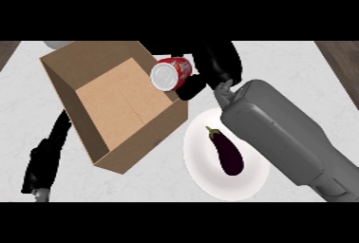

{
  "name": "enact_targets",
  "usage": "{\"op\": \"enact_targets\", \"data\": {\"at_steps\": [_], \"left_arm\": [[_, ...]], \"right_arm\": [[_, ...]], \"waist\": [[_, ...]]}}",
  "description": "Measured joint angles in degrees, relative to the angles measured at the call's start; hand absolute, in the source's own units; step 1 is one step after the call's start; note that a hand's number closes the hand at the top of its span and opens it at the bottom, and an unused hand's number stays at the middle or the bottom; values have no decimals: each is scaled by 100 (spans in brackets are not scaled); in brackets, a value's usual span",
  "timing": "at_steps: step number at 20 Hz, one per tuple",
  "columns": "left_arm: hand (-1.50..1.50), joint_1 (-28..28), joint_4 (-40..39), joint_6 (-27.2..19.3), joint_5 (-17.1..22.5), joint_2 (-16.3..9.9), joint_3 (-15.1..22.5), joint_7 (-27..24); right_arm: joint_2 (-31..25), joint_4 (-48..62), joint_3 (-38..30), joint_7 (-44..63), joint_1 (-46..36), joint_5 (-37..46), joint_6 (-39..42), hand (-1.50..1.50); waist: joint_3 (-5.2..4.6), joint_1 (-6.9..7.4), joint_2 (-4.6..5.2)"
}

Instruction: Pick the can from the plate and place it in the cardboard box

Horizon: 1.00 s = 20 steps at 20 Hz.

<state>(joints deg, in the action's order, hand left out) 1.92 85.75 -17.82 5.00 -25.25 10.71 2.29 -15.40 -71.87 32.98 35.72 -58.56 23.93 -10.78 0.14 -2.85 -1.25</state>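
My right hand [214, 64] is curled round a red can [170, 73] whose silver end faces me. The can hangs tilted over the right rim of the open cardboard box [84, 76], which lies at the upper left of the counter with its brown floor showing. Below and to the right of the box sits the white plate [203, 178], with no can on it. My grey right forearm [288, 137] crosses over the plate's right side. My left hand [42, 166] shows low at the left, beside the box, its fingers too dark to read.
A dark purple eggplant [226, 151] lies on the plate. Dark wood strips show at the top corners of the pale counter [280, 57].
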Motion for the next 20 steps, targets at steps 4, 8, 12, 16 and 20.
{"op": "enact_targets", "data": {"at_steps": [4,8,12,16,20], "left_arm": [[0,17,284,35,-67,17,46,163],[0,-91,320,96,-192,98,39,234],[0,-168,315,151,-293,172,26,280],[0,-251,207,289,-306,218,-25,233],[0,-392,105,330,-385,306,-21,227]], "right_arm": [[80,-926,-23,268,263,204,-80,150],[449,-1097,-219,685,32,463,141,150],[966,-402,-454,732,-476,683,235,150],[1274,494,-568,547,-905,672,117,150],[1439,1381,-449,418,-1321,323,-99,150]], "waist": [[-8,148,51],[-12,244,89],[-15,322,117],[-19,391,137],[-21,462,157]]}}
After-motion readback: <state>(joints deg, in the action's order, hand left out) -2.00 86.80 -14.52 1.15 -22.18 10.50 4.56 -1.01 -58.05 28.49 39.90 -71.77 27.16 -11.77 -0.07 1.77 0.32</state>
